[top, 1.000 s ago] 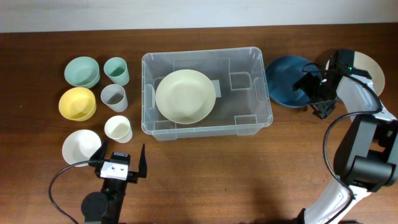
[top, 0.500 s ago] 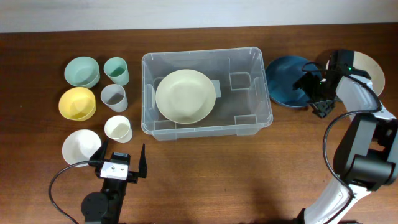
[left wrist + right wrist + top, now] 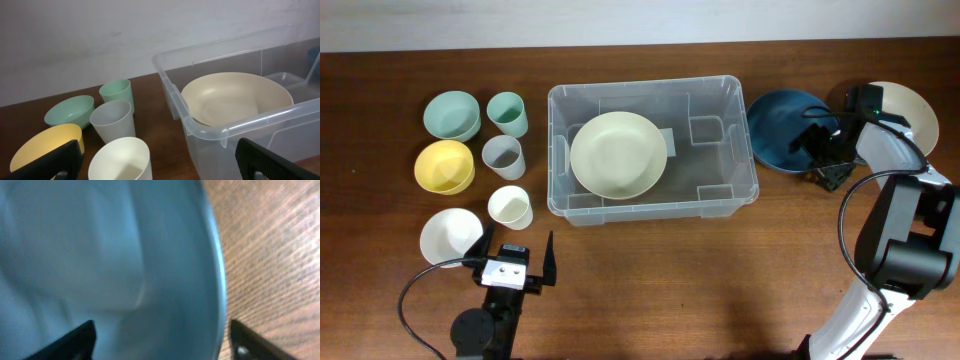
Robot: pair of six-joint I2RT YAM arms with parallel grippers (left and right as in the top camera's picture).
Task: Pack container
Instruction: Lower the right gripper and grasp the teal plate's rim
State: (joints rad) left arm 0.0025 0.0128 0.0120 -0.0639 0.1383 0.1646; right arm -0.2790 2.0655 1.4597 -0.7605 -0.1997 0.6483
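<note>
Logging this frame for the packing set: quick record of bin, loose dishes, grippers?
bin: clear, holds one cream plate
left of bin: teal bowl, yellow bowl, white bowl, teal cup, grey cup, white cup
right of bin: blue plate, off-white plate
left gripper: open, empty
right gripper: open, at blue plate's edge
</note>
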